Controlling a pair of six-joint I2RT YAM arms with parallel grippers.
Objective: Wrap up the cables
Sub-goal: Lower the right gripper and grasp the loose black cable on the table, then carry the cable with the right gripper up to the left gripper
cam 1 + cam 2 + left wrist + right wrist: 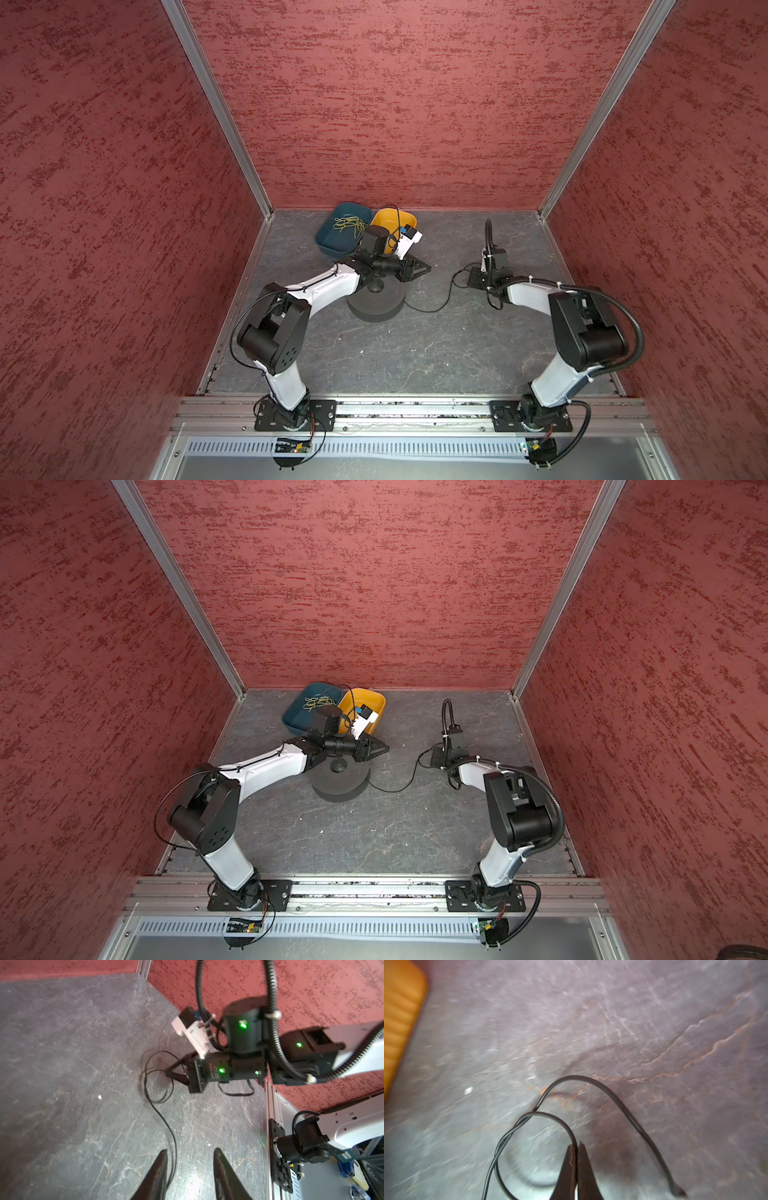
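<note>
A thin black cable [428,311] [392,791] runs over the grey floor from a round black spool [376,305] to my right gripper [468,277]. In the right wrist view the right gripper [576,1145] is shut on a loop of the cable [550,1115], and the free end [677,1190] trails off to one side. My left gripper [419,270] hangs above the spool's far edge, pointing at the right arm. Its fingers [162,1159] stand apart, so the left gripper [190,1153] is open with nothing between them. The cable [172,1147] passes just beside one finger.
At the back, behind the left arm, a blue bowl [332,241] holds yellow-green strands [349,224], with a yellow bowl [399,218] next to it. Red walls close the cell on three sides. The arm bases sit on a rail [415,409] at the front.
</note>
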